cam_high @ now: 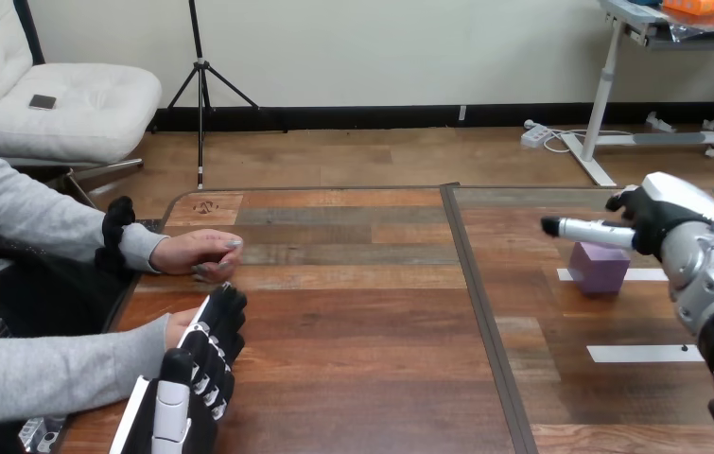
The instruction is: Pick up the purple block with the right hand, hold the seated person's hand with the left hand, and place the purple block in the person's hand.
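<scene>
A purple block (599,268) stands on the right half of the wooden table (362,312), on a white tape strip. My right hand (660,219) hovers just above and to the right of it, open, with one straight finger (584,230) pointing left over the block's top, not touching it. At the lower left my left hand (203,364) is held open above the table, its straight fingers in front of the person's hand (176,327) at the table's left edge, which is mostly hidden behind them. I see no fingers curled round it.
The person's other hand (203,253) rests as a loose fist on the table farther back at the left. A dark strip (478,293) divides the tabletop. A second white tape strip (641,353) lies nearer me on the right.
</scene>
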